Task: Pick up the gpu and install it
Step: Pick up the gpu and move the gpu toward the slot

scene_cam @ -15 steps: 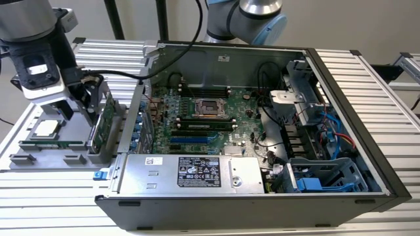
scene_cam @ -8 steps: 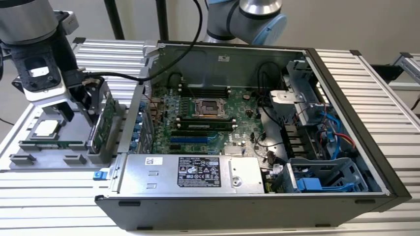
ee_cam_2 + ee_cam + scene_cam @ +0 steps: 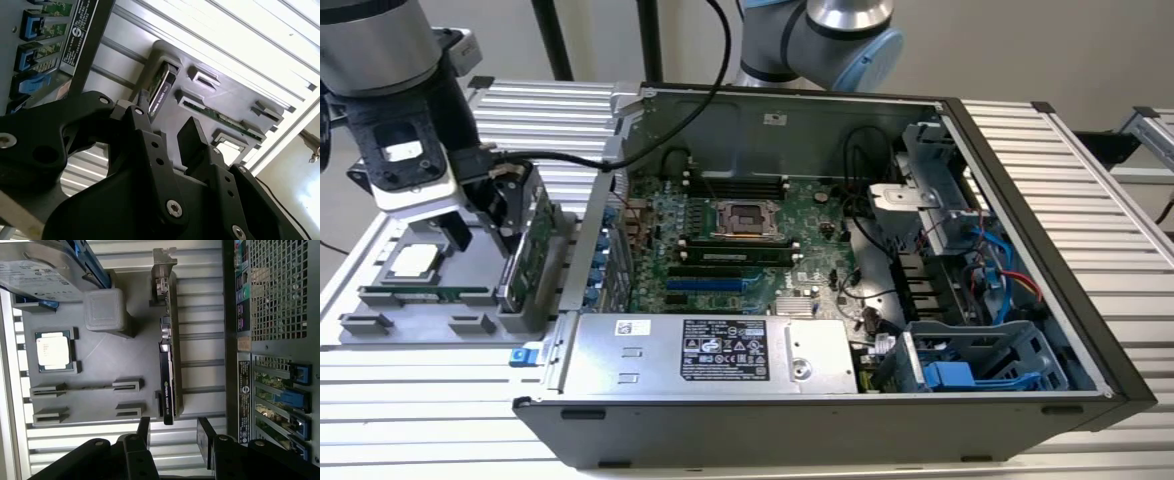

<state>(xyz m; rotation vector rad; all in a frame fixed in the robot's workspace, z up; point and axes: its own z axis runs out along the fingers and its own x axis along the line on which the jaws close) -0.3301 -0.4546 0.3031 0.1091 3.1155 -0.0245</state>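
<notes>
Black two-finger hand (image 3: 174,432) spread open, grasping nothing. Flat gpu (image 3: 168,385), green board with black shroud, stands on edge in grey moulded tray (image 3: 100,355) just beneath hand, in line with finger gap. Probably stiff, light, fragile: pinch across flat faces at top edge, clear of connector.

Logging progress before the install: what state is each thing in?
gpu: standing on edge in the tray, not gripped.
gripper: open, close to the gpu.
computer case: side open.
processor: flat in its tray recess.
</notes>
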